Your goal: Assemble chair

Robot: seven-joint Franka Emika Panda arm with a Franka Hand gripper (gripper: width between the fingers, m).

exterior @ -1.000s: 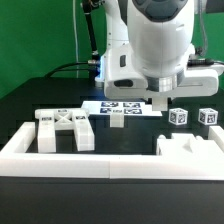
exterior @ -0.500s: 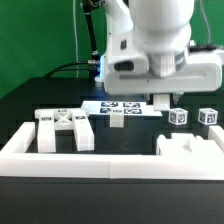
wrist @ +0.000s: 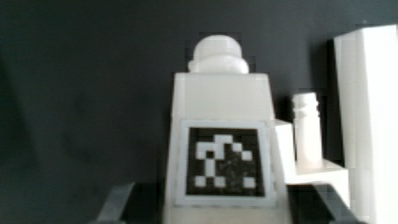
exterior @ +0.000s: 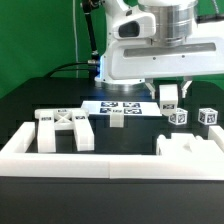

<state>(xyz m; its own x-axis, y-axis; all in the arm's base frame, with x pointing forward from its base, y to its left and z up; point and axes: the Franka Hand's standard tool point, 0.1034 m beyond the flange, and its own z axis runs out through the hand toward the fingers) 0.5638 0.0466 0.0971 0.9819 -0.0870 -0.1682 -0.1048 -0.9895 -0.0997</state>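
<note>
My gripper [exterior: 169,92] is shut on a white chair leg [exterior: 168,98] with a black-and-white tag, held above the table toward the exterior view's right. In the wrist view the leg [wrist: 222,110] fills the middle, with a rounded peg at its far end, and the gripper [wrist: 228,206] clamps its near end from both sides. The X-braced back panel [exterior: 65,129] lies at the exterior view's left. Two tagged cubes [exterior: 180,117] [exterior: 208,116] stand at the right. A small white part [exterior: 117,120] sits mid-table. A blocky white chair part [exterior: 190,146] lies at the front right.
A long low white barrier wall [exterior: 100,163] runs along the front and up the left side. The marker board [exterior: 118,106] lies flat on the black table behind the small part. In the wrist view another white part [wrist: 365,70] shows beyond the held leg.
The arm has risen and shifted slightly to the exterior view's right, lifting the held leg off the table. The other parts have not moved.
</note>
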